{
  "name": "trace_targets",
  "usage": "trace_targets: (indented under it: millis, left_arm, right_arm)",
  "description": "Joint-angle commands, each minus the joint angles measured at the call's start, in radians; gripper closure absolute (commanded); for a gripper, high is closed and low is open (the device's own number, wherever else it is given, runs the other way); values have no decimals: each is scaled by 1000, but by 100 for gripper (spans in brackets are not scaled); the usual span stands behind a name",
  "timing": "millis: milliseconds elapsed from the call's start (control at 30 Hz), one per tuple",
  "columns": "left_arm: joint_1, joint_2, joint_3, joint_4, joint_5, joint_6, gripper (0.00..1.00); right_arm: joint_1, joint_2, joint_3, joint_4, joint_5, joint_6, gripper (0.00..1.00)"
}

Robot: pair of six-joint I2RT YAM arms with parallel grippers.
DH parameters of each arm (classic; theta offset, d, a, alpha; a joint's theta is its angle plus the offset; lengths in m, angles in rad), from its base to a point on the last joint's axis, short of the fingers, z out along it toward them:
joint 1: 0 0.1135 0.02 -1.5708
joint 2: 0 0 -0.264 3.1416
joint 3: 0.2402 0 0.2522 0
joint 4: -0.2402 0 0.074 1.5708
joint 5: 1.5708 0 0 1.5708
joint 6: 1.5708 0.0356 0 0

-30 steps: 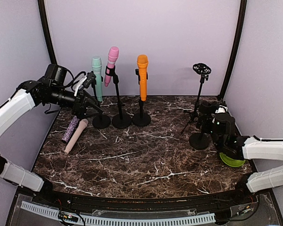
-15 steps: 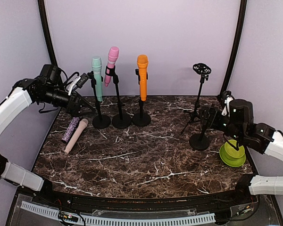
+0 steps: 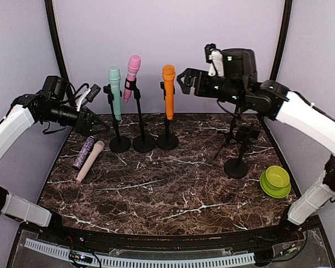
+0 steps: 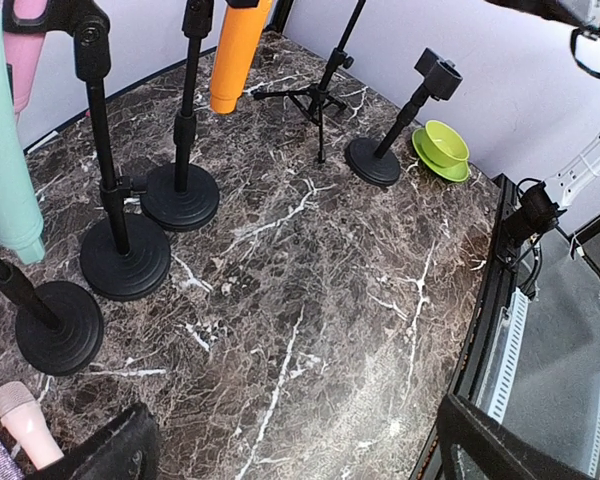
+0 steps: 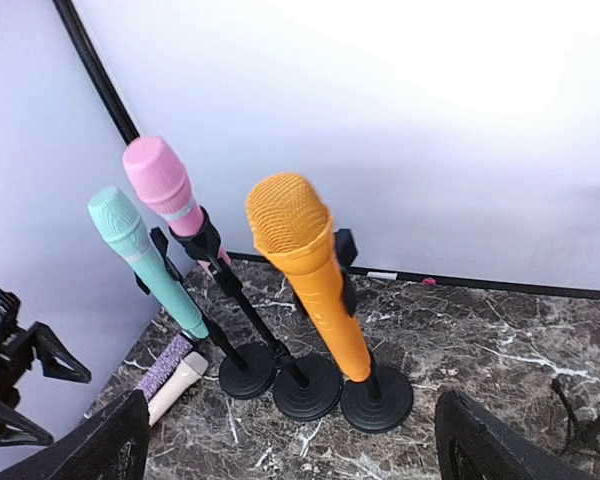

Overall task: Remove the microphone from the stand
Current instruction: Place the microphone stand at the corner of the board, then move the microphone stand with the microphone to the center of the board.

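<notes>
While the right tool [image 3: 187,82] hovers with fingers spread and empty, the orange microphone [image 3: 168,92] sits clipped in its stand [image 3: 167,139] just ahead of and below it, so this looks like the approach, next calling for a careful descent onto the handle.

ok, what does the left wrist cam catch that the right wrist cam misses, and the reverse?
Left wrist only: the green bowl and the empty clip stand.
Right wrist only: the grille heads of the orange microphone, pink microphone and teal microphone.
Both: those three mics' bodies, their round bases, and the beige microphone lying on the marble table.
</notes>
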Motion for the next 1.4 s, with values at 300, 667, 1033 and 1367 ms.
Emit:
trace_targets:
  millis: [300,667,1033,1367]
  left_arm:
    - [24,-46,-28,4,30,17,1]
    - [26,-51,-22,3,9,37,1]
    - [26,-62,-13,-7,4,57,1]
    - [26,-87,-31,9,5,54,1]
  right_arm:
    - [54,401,166,242,230,-307,3]
    - [26,466,140,471,258,-431,20]
    - [-38,538,243,388,157,-386,52]
    - [-22,451,203,410,71,-390,90]
